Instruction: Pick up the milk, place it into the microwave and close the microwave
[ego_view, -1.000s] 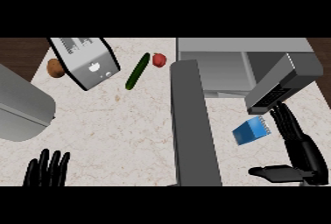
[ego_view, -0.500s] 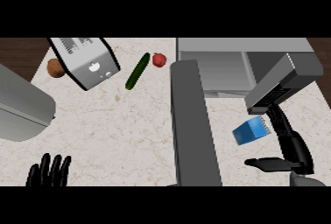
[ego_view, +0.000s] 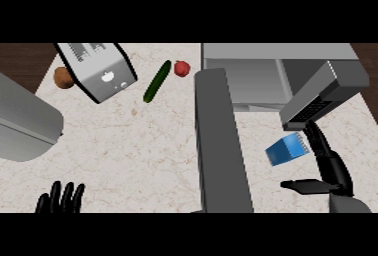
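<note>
Right hand (ego_view: 325, 170) now lower, nearer milk carton (ego_view: 286, 149); fingers straight beside carton's right edge, thumb spread below, nothing held. Carton on table in front of open microwave (ego_view: 255, 75). Left hand (ego_view: 60, 199) resting open, far left.

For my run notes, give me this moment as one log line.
phase: reaching for milk | right hand: open beside blue milk carton, not gripping | left hand: resting open, lower left | microwave: door open
</note>
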